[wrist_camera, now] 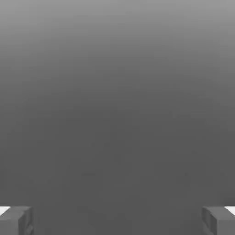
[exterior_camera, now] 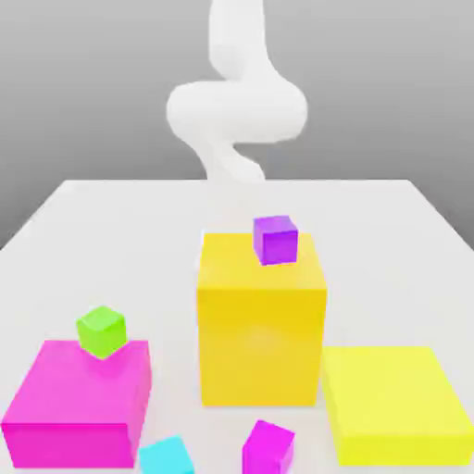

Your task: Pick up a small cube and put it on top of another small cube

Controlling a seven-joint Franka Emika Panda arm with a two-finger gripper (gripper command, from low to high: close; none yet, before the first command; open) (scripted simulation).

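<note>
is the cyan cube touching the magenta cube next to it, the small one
Apart: the exterior view shows bare pale table between the cyan cube and the small magenta cube.

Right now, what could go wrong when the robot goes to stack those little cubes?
The purple cube sits high on the tall yellow block, so a slight nudge could tip it off. The green cube is by the far edge of the pink block, so a bump might drop it. The open end effector could also knock the tall yellow block on its way down.
</note>
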